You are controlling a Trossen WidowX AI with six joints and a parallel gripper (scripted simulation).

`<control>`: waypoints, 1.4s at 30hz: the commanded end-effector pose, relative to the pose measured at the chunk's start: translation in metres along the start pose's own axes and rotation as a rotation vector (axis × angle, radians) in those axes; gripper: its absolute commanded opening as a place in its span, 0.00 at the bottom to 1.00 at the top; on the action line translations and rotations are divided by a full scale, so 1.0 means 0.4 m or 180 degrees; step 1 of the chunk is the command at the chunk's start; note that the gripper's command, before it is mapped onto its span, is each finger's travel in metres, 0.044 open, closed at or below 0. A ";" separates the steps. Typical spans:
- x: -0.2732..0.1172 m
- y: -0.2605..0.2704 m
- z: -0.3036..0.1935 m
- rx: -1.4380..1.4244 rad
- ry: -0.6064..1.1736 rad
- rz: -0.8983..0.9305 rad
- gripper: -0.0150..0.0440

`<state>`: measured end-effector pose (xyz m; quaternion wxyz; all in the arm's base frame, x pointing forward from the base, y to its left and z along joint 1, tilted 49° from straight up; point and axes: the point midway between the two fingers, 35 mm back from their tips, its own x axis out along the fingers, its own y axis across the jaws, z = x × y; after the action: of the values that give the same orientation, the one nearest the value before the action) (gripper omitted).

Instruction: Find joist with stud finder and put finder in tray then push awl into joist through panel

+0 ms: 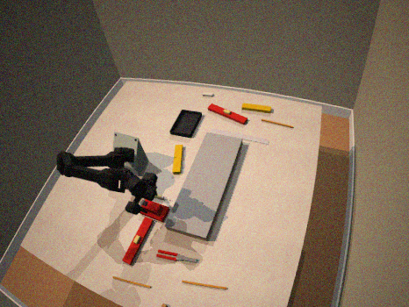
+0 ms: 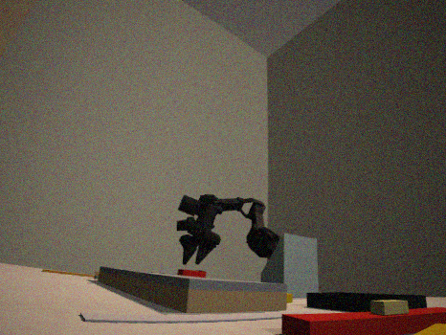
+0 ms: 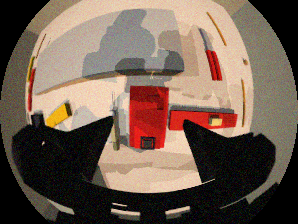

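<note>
The red stud finder lies beside the near end of the grey floor panel. My gripper is open and empty, pointing down above the stud finder; in the wrist view its fingers stand on either side of it. The awl, with an olive handle and thin shaft, lies close beside the stud finder, near the left finger in the wrist view. The black tray stands off the panel's far end. No joist shows.
A red level lies close by the stud finder, with red-handled pliers beyond. A yellow block lies between panel and upright plate. Another red level lies past the tray.
</note>
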<state>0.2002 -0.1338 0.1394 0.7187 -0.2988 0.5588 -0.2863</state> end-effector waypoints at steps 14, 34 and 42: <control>0.046 0.002 -0.011 -0.0041 0.0000 -0.0020 1.00; 0.120 -0.003 -0.036 -0.0047 -0.0009 -0.0045 1.00; 0.120 -0.003 -0.036 -0.0047 -0.0009 -0.0045 0.82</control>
<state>0.1963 -0.1724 0.1085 0.7151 -0.3075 0.5569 -0.2897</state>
